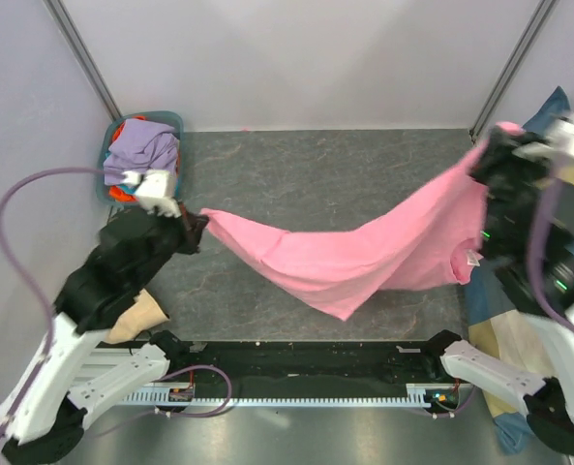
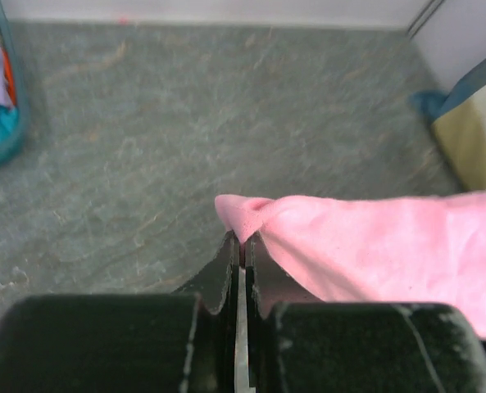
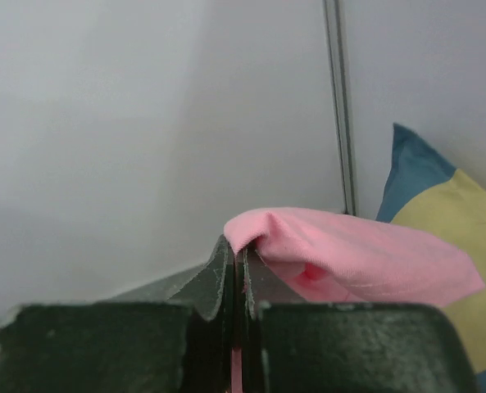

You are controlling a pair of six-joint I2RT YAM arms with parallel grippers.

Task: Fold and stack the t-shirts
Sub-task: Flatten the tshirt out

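We are suspending the pink t-shirt point(image 1: 364, 254) over the grey table point(image 1: 296, 165), left gripper point(image 2: 241, 243) and right gripper point(image 3: 236, 252) each clamping a bunched edge at opposite ends. The cloth is sagging; we are judging it light and limp, best gripped at corners.

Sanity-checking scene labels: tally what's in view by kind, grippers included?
Pink t-shirt: 1, strung between both grippers
Grippers: 2, left gripper and right gripper, each shut on the shirt
Basket: 1, holding lavender, orange and teal clothes, pieces uncountable
Blue-and-cream cushion: 1
Beige item by the left arm: 1, kind unclear
Total: 6
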